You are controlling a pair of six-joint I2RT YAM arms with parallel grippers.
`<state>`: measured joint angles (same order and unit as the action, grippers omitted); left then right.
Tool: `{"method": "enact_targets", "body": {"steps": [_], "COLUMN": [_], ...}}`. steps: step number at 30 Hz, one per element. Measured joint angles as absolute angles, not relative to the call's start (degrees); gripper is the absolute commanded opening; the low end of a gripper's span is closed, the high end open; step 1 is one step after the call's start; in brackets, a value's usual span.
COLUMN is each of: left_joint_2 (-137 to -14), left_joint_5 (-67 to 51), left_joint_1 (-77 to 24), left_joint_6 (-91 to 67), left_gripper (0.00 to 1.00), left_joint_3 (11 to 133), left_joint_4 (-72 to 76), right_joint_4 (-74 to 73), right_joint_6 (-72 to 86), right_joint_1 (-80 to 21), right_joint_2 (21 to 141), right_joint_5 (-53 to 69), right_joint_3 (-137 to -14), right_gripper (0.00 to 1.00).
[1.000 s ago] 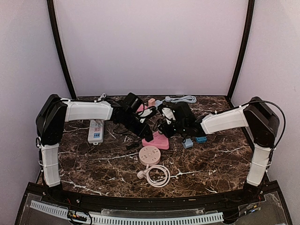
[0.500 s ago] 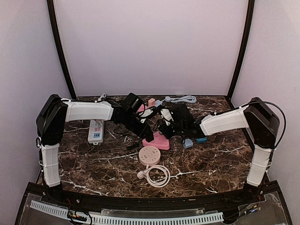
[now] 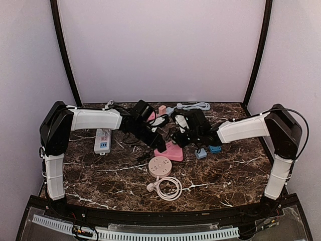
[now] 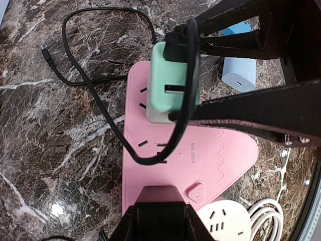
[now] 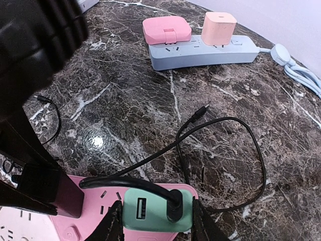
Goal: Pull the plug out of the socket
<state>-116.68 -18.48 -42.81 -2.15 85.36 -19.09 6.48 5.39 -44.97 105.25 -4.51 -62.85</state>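
One green plug point(image 5: 157, 211) sits in the one pink socket point(image 4: 200, 160) on the counter point(image 3: 100, 175), right gripper point(image 5: 155, 223) jaws clamped on it (left gripper point(image 4: 160, 201) pressing the socket, jaw gap unclear).

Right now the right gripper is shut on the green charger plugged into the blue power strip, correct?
Not quite: the green charger sits in the pink power strip, not the blue one. The right wrist view shows the right gripper shut on it; the blue strip lies farther back.
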Motion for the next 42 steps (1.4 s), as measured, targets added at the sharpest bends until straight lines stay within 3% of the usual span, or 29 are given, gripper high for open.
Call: {"method": "enact_targets", "body": {"steps": [6, 16, 21, 29, 42], "left_joint_2": [-116.7, -117.1, -117.1, -117.2, -117.9], "left_joint_5": [-18.5, -18.8, -19.0, -19.9, -20.8], "left_joint_1": [-42.9, -43.0, -43.0, -43.1, -43.9], "left_joint_6": [-2.2, -3.0, -3.5, -4.3, -6.2], "left_gripper": [0.04, 0.04, 0.14, 0.42, 0.52], "left_joint_3": [85.4, 85.4, 85.4, 85.3, 84.6], "left_joint_4": [-19.0, -17.7, -17.5, -17.7, -18.7], "right_joint_4": [7.6, 9.4, 8.8, 5.7, -11.2], "right_joint_6": [3.7, 5.3, 6.7, 10.1, 17.8], "right_joint_1": [-47.0, -48.2, -47.2, -42.4, -28.9], "right_joint_2": [104.9, 102.2, 102.2, 102.2, 106.0], "right_joint_5": [-9.2, -5.0, -4.7, -6.3, -7.0], "right_joint_3": [-63.0, -63.9, -64.0, -66.0, -76.4], "right_gripper": [0.0, 0.0, 0.0, 0.0, 0.0]}}
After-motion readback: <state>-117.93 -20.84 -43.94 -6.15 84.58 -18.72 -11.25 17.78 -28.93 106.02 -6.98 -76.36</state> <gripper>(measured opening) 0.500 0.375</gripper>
